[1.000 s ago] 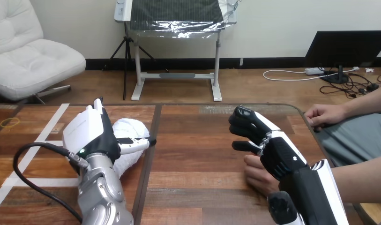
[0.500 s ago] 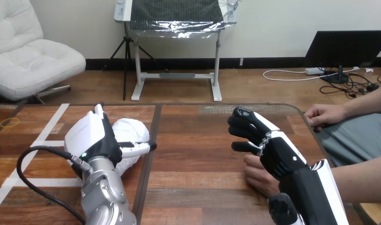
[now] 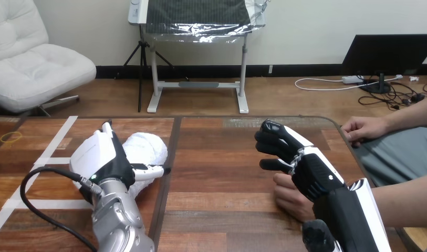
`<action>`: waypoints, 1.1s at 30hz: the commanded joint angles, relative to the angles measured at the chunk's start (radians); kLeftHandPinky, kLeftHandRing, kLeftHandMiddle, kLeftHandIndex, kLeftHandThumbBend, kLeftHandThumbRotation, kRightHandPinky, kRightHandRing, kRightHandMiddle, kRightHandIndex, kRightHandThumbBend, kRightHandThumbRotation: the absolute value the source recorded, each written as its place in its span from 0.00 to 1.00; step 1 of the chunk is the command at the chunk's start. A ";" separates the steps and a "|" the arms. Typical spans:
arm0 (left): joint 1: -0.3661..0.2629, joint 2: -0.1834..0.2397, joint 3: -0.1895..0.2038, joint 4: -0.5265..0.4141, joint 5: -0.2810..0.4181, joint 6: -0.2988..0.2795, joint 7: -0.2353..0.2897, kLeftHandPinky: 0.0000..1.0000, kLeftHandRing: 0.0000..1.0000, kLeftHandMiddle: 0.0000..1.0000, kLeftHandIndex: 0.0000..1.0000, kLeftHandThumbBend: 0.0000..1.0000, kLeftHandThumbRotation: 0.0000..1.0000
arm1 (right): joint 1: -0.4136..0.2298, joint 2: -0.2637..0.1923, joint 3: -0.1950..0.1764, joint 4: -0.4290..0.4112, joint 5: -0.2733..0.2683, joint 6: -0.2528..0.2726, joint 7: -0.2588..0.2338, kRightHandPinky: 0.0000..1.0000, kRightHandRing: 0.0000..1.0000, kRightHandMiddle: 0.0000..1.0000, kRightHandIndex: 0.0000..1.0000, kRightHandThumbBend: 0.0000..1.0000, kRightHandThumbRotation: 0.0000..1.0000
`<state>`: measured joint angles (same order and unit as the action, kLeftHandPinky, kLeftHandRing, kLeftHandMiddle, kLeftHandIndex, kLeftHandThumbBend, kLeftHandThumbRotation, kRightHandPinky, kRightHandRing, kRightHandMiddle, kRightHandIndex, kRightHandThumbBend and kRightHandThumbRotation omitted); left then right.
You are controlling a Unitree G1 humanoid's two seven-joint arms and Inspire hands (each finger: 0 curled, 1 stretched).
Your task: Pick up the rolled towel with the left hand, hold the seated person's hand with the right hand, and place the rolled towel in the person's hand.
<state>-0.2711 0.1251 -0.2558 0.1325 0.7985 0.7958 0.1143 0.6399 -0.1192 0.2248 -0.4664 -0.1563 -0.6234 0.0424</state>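
The rolled towel (image 3: 148, 148), white and thick, lies on the wooden table (image 3: 221, 157) left of the middle. My left hand (image 3: 103, 156) is on its left end, back turned to the camera, thumb curled across the towel's near side and the other fingers hidden behind it. My right hand (image 3: 313, 176) hangs over the person's hand (image 3: 289, 197), which rests on the table at the lower right, partly hidden under my palm. Whether the two touch cannot be told.
The person's other hand (image 3: 361, 128) rests at the table's far right edge. White tape lines (image 3: 56, 142) cross the table's left part, and a yellow rubber band (image 3: 11, 137) lies at the far left. A dark seam (image 3: 169, 178) divides the tabletop.
My left thumb has drawn in leftward against the towel, and the left forearm has shifted slightly right. The right hand and the person's hands have stayed put.
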 commanded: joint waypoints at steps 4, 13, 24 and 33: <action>-0.104 0.002 -0.013 0.034 0.029 0.021 0.041 1.00 1.00 1.00 1.00 0.94 0.36 | -0.030 0.006 -0.003 -0.044 0.012 -0.012 -0.001 0.73 0.81 0.83 0.85 0.97 1.00; -0.124 0.000 -0.013 0.059 0.021 0.035 0.049 1.00 1.00 1.00 1.00 0.94 0.35 | -0.026 0.008 -0.004 -0.050 0.012 -0.016 -0.004 0.73 0.81 0.82 0.84 0.98 1.00; -0.147 0.000 -0.009 0.091 0.009 0.043 0.053 1.00 1.00 1.00 1.00 0.95 0.33 | -0.024 0.010 -0.005 -0.056 0.014 -0.018 -0.006 0.71 0.79 0.81 0.84 0.99 1.00; -0.168 0.004 -0.016 0.127 0.014 0.049 0.051 1.00 1.00 1.00 1.00 0.95 0.32 | -0.026 0.014 -0.005 -0.056 0.015 -0.029 -0.010 0.69 0.78 0.80 0.83 1.00 1.00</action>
<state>-0.3503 0.1232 -0.2586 0.2412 0.7979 0.8388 0.1475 0.6412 -0.1182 0.2242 -0.4788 -0.1556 -0.6244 0.0422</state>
